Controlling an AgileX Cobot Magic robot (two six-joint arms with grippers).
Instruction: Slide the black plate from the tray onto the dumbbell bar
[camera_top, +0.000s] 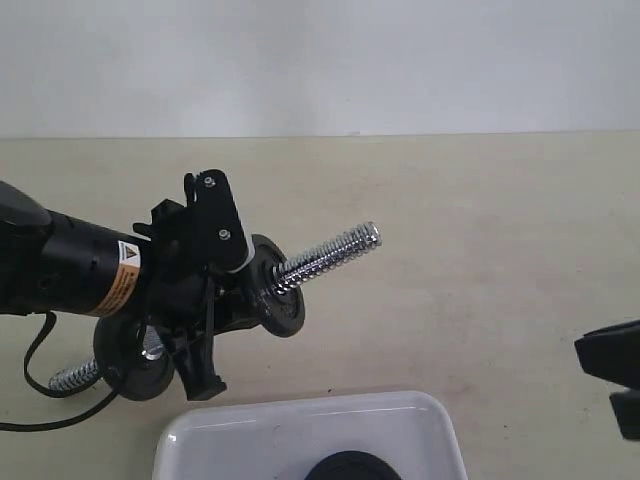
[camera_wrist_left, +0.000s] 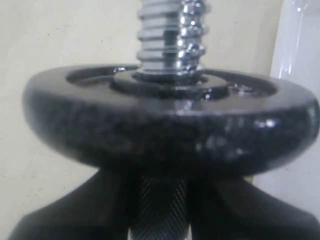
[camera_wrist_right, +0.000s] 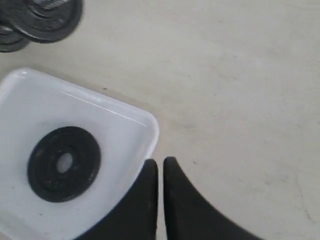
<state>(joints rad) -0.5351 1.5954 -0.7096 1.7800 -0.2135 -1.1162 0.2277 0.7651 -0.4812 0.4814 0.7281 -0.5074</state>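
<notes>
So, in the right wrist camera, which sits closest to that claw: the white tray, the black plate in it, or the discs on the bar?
1. The tray: its corner almost meets the right gripper.
2. The black plate: lying inside the tray.
3. The discs on the dumbbell bar: beyond the tray's far rim.

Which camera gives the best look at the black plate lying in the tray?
The right wrist view: the black plate shows whole, flat in the tray, centre hole clear. The exterior view catches only its upper edge at the frame's bottom. The left wrist view misses it, filled by another disc on the dumbbell bar.
</notes>
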